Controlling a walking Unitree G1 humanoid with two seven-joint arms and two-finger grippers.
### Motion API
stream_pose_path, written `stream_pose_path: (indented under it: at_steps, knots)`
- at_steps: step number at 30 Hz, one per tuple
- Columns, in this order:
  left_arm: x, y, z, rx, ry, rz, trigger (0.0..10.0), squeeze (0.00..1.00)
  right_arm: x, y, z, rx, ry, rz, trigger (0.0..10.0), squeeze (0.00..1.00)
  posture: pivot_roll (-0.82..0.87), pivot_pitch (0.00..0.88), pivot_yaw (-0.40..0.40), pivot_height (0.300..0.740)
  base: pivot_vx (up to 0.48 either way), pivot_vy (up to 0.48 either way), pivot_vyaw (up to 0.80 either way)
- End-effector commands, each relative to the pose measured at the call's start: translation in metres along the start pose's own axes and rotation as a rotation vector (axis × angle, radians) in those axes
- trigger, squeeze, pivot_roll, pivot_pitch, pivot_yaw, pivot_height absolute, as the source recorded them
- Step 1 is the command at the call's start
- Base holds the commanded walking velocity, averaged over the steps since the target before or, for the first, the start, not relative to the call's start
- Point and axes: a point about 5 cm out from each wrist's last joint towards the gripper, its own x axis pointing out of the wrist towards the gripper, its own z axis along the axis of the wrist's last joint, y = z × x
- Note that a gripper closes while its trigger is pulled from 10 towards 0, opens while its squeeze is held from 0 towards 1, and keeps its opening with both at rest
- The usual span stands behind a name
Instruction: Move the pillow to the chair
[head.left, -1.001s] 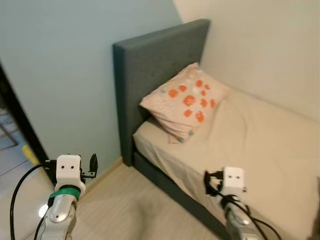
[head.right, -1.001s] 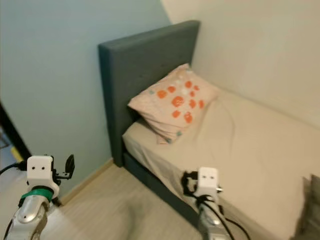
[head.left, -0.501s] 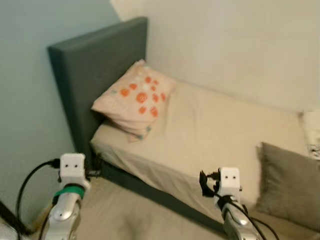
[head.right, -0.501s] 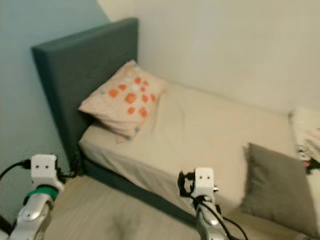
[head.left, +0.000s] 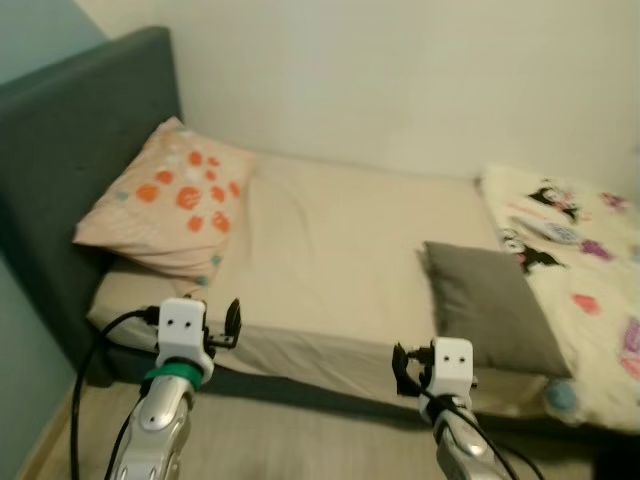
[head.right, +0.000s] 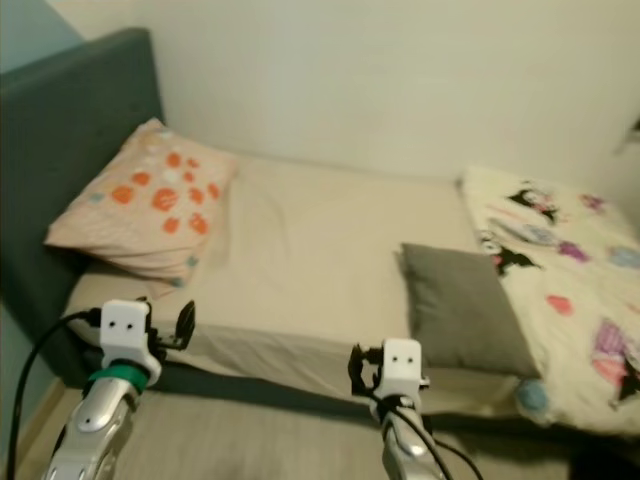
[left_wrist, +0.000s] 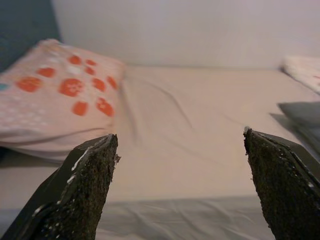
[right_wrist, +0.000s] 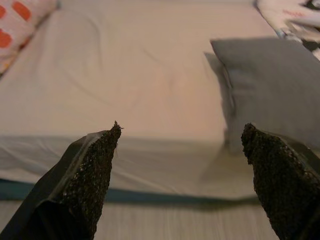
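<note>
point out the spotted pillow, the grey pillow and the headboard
spotted pillow (head.left: 165, 210), left eye view, middle of its orange-spotted face
grey pillow (head.left: 485, 305), left eye view, middle of its top face
headboard (head.left: 70, 110), left eye view, dark padded front above the spotted pillow

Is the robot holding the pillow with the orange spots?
No, the spotted pillow lies on the bed against the headboard, while the left gripper and right gripper are open and empty.
</note>
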Motion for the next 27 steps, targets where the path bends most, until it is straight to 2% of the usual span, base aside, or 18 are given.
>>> stream_pose_path:
  at_steps: [1,13,22,27]
  knots:
    - [-0.0028,0.0004,-0.0063,-0.006,0.036,0.008,10.0,0.00,-0.0017,-0.0012,-0.0035,0.010,0.013,-0.009,10.0,0.00,-0.01,0.007,0.001,0.740,0.000,0.000,-0.80]
    - [-0.0019,0.0019,-0.0065,-0.010,0.038,0.008,10.0,0.00,0.0013,0.0007,0.0001,0.012,0.008,-0.005,10.0,0.00,-0.01,0.010,-0.004,0.740,0.000,0.000,-0.78]
    - [-0.0008,0.0018,-0.0066,-0.016,0.040,0.014,10.0,0.00,-0.0011,-0.0007,-0.0012,0.019,0.006,-0.009,10.0,0.00,-0.02,0.011,-0.002,0.740,0.000,0.000,0.00]
    - [0.0014,0.0014,-0.0060,-0.014,0.038,0.013,10.0,0.00,0.0014,-0.0012,0.0011,0.014,0.003,-0.008,10.0,0.00,-0.03,0.005,0.001,0.740,0.289,0.000,0.00]
